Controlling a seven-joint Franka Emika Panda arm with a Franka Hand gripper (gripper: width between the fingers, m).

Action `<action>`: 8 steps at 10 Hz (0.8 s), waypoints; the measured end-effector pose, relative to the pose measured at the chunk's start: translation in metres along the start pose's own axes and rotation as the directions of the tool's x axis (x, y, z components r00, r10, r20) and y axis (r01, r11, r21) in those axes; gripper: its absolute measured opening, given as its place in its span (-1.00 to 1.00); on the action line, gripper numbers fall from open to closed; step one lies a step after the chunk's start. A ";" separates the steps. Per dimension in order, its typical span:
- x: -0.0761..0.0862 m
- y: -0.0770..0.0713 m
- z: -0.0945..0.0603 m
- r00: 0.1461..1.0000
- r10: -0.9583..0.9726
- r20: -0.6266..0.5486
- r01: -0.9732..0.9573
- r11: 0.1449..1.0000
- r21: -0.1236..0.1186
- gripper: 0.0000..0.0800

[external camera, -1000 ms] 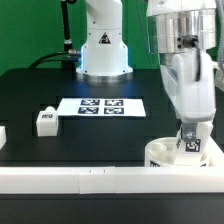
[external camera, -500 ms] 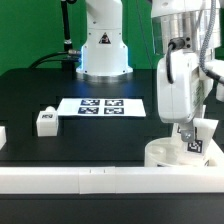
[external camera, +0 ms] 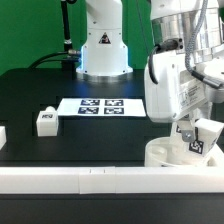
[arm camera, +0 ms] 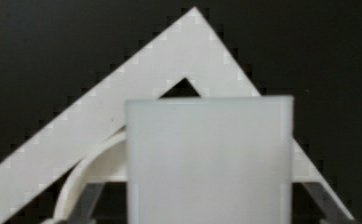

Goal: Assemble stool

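The seat [external camera: 163, 152] is lying at the desk's [external camera: 40, 85] edge nearest the camera, toward the corner on the exterior view's right, just behind the rail [external camera: 90, 178]. A leg [external camera: 207, 138] is standing tilted in the seat, being screwed in, with its tag facing the camera. The hand [external camera: 195, 135] is grasping this leg, clamping the block by two opposite sides. In the wrist view the same leg [arm camera: 204, 160] is filling the middle, with the jaws standing on either side of it. I cannot tell whether its lower end is touching the seat. A second leg [external camera: 45, 121] is sitting loose toward the desk's edge on the exterior view's left, well apart from the seat and just in front of the marker board [external camera: 100, 105].

The robot seems to be working on fitting a first leg, since no other leg appears joined to the seat. The next move probably calls for opening to let go of the leg, then turning back to grip it and screw it further. The rail may be bracing the seat against sliding.
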State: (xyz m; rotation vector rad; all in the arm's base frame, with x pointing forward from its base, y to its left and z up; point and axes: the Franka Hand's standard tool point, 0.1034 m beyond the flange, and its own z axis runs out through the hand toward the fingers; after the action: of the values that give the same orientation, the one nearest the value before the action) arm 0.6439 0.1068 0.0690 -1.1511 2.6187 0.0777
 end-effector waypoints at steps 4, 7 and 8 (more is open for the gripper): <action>-0.001 0.005 0.001 0.999 0.048 0.020 -0.048 0.999 0.010 -0.16; -0.001 0.005 0.001 0.999 0.050 0.021 -0.051 0.999 0.011 -0.16; 0.000 0.005 0.001 1.000 0.010 0.021 -0.011 1.000 0.012 -0.16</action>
State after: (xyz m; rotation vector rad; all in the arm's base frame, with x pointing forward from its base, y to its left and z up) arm 0.6407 0.1106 0.0682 -1.1266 2.6037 0.0759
